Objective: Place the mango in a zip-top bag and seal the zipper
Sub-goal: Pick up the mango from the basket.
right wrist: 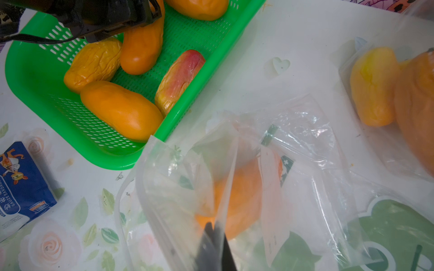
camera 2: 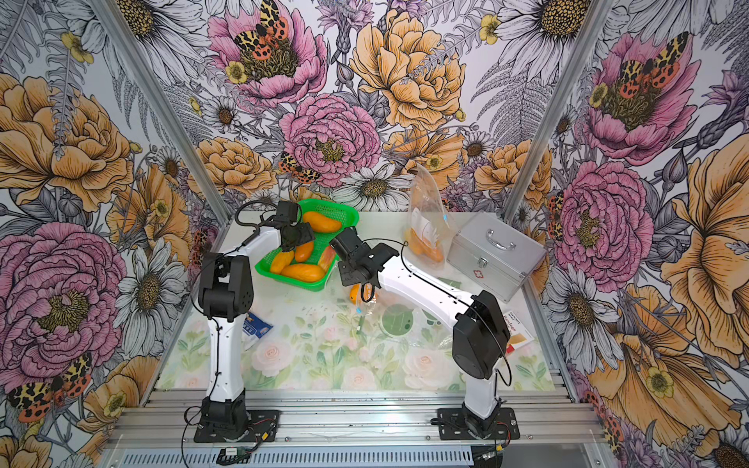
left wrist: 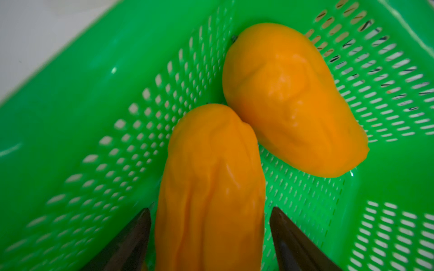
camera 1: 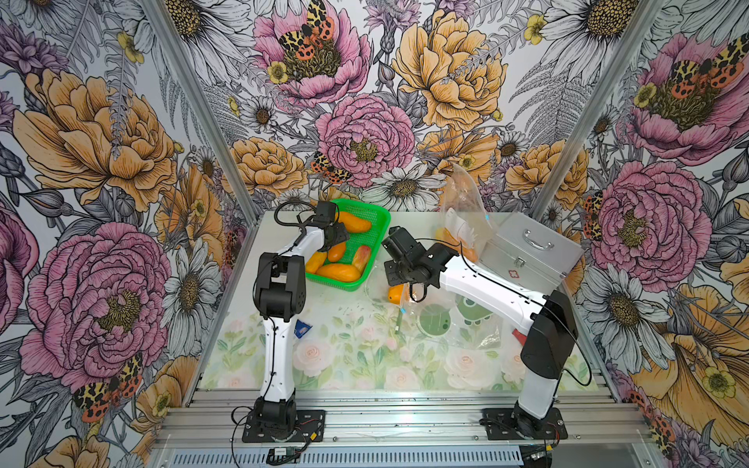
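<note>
A green basket [camera 1: 339, 284] at the back left holds several orange mangoes. My left gripper [camera 1: 338, 239] reaches down into it and stands open, one dark finger on either side of a long orange mango [left wrist: 211, 183], with a thin gap at each side. In the left wrist view the gripper [left wrist: 209, 211] straddles that mango, and a second mango [left wrist: 288, 98] lies beyond it. The clear zip-top bag [right wrist: 305, 187] lies on the table in front of the basket with a mango [right wrist: 242, 197] inside. My right gripper [right wrist: 215, 226] is shut on the bag's film near its mouth.
A silver case [camera 1: 531, 251] stands at the back right, with another clear bag of mangoes [camera 1: 462, 227] leaning upright beside it. A blue gauze packet [right wrist: 21, 183] lies by the left arm. A red and white booklet [camera 2: 516, 332] lies near the right arm.
</note>
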Motion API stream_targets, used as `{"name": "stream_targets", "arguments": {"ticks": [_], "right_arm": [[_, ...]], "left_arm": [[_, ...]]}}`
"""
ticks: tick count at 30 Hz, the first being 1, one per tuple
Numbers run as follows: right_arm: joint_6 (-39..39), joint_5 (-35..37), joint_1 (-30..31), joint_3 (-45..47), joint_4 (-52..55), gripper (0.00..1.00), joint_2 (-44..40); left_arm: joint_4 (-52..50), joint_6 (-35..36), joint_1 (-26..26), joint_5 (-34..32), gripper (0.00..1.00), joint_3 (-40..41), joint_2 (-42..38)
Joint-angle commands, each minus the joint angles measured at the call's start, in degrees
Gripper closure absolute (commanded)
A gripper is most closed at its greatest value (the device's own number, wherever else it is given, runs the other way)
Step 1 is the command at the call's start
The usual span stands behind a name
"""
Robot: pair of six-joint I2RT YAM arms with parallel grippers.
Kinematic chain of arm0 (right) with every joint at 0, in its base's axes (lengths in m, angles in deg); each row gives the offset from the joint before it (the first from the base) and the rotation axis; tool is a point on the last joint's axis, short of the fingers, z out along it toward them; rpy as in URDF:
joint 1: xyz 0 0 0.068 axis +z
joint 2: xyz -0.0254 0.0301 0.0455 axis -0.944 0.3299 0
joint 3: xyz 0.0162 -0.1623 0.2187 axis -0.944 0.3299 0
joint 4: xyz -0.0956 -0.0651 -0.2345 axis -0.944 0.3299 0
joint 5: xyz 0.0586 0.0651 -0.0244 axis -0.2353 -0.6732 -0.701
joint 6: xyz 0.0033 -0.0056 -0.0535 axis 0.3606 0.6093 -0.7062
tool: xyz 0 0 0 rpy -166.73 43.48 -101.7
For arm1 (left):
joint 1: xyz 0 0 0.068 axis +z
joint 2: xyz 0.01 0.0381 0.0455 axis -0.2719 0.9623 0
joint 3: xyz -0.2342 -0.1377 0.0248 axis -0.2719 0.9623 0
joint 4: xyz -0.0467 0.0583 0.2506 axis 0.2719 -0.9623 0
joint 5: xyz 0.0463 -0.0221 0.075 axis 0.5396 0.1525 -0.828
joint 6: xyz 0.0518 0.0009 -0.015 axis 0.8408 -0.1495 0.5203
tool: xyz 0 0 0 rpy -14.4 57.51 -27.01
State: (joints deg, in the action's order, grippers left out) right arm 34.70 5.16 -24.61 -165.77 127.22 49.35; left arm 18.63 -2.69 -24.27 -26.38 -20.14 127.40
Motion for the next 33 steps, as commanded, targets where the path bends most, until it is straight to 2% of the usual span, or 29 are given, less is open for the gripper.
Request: {"name": "stream_targets", "arguments": {"ticks": [1,6,10,11,16,21,26,33], "right_arm": [[1.22,0.01,-0.12,-1.36,-0.64,1.00,0.83],[1.32,0.22,-0.34,-1.30,-0.64,1.00,0.73],[1.52,0.44,-0.39,-1.40,-0.64,1.00,0.21],[1.65,0.32,-0.36,-1.28,-0.62,1.00,0.04],[1.85,0.31,-2.62,-1.23,-0.62,1.00,-0.55],[1.64,-0.17,-3.48,-0.96,-0.72,1.00,-0.94],[1.43,-1.53,-4.49,-1.07,-0.68,1.00,-1.25],[1.48,-3.77,-6.42,-0.94,-0.72,1.00,-2.16]], "left_arm": [[-0.73,0.97,0.49,-0.63,0.25,-2.51,2.15],[-0.74,0.88,0.44,0.47,0.51,-4.18,2.94],[-0.56,1.32,0.15,0.09,0.77,-3.76,-0.11],[-0.54,1.65,-0.01,-0.10,0.80,-3.34,-1.29],[1.56,3.39,-0.98,-0.10,0.84,1.02,-8.72],[11.70,2.62,-1.21,3.67,0.87,13.31,-19.26],[27.68,-1.27,-1.12,9.52,0.87,29.00,-31.48],[37.56,-4.46,-2.96,13.23,0.87,41.04,-41.89]]}}
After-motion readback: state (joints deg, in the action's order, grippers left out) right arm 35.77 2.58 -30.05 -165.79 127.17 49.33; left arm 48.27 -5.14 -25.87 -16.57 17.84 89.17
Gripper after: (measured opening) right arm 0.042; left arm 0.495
